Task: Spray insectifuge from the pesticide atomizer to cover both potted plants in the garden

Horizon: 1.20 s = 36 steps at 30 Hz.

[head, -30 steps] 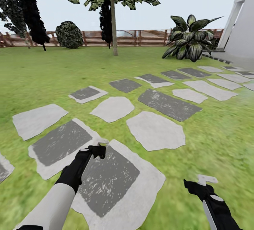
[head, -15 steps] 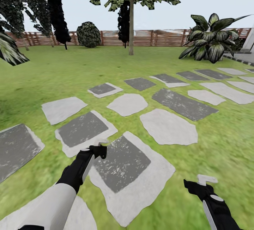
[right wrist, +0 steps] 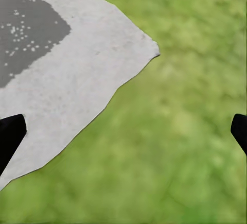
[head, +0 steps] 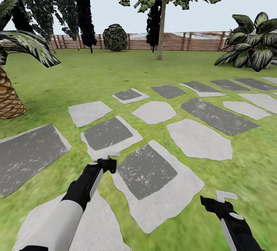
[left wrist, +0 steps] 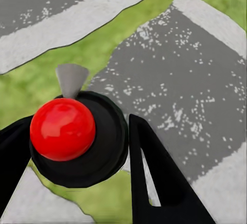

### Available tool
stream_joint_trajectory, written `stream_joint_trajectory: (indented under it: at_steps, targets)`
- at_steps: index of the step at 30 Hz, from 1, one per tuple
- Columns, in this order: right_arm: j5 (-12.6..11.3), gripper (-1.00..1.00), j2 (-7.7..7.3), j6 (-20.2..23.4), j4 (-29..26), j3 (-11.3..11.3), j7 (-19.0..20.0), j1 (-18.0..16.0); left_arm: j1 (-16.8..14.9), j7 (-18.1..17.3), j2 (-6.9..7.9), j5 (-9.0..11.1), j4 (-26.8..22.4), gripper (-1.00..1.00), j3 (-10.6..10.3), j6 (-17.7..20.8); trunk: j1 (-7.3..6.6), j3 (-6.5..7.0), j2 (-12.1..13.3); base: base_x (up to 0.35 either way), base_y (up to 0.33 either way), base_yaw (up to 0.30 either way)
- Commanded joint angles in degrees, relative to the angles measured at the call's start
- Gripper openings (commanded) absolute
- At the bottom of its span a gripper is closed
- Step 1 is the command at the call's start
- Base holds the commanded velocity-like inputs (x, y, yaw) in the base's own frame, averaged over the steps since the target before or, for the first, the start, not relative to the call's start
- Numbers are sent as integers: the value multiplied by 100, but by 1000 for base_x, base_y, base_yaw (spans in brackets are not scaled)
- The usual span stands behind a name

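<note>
Between your left claw (left wrist: 87, 147) fingers sits the atomizer (left wrist: 77, 136), pinched; right claw (head: 223, 201) spread, empty; next, judging by the lawn at 12 o'clock, find the plants.

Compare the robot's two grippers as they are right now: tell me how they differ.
The left gripper is shut on the pesticide atomizer, whose red dot shows between its fingers; the right gripper is open and holds nothing. In the head view the left gripper hangs over the edge of a grey stepping stone, while the right gripper hangs over the lawn beside that stone. Both have black fingers.
</note>
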Motion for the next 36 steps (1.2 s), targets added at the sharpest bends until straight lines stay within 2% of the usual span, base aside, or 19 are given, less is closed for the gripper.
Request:
stream_joint_trajectory:
  at_steps: [1, 13, 36]
  targets:
    - [3, 100, -1, 32, -10, -1, -1, 0, -3, -24, -2, -36, -7, -100, 4, 27, -1, -5, -2, -3, 0, 256]
    - [3, 100, -1, 32, -10, -1, -1, -1, -3, -24, -2, -36, -7, -100, 3, 27, -1, -5, -2, -26, 30, 256]
    - [3, 100, -1, 32, -10, -1, -1, -1, -3, -24, -20, -36, -7, -100, 0, 27, -1, -5, -2, -145, 259, 256]
